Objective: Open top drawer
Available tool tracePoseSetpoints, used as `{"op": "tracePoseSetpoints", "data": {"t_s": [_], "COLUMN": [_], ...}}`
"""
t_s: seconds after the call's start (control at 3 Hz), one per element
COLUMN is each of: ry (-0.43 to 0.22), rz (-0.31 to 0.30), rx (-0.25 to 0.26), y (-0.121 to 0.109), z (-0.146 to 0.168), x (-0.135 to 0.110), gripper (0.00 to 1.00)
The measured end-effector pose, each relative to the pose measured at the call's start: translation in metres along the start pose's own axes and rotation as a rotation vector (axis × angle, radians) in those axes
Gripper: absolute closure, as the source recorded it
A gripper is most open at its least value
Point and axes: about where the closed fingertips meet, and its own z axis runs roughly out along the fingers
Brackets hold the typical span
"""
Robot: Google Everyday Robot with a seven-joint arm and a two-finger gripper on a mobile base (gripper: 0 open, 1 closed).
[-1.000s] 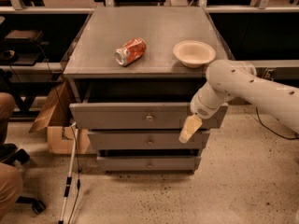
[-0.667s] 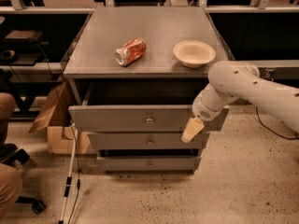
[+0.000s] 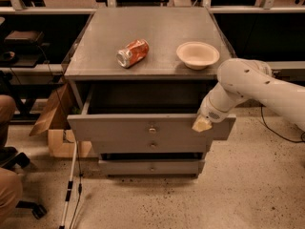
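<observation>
The top drawer is the widest of three grey drawers in the cabinet. It stands pulled partly out, its dark inside showing, with a small round knob at the middle of its flat front. My gripper, pale yellow at the tip, sits at the upper edge of the drawer front near its right end. The white arm comes in from the right.
On the grey cabinet top lie a crushed orange can and a cream bowl. Two narrower drawers sit below. A cardboard box and a white cane are at the left, with a person's knee at the left edge.
The top drawer has slid further out toward the camera. My gripper has moved with its front panel, staying at the right end of it.
</observation>
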Motion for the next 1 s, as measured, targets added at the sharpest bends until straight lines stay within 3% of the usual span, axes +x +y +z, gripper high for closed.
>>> {"op": "tracePoseSetpoints", "data": {"t_s": [0.33,0.67,1.0], "ry": [0.000,0.000,0.014], "rz": [0.000,0.000,-0.013], "rx": [0.000,0.000,-0.011], "y": [-0.002,-0.003,0.003], "z": [-0.007,-0.009,-0.010], "x": [-0.003,-0.001,0.009], "gripper": [0.88,1.00,0.77]}}
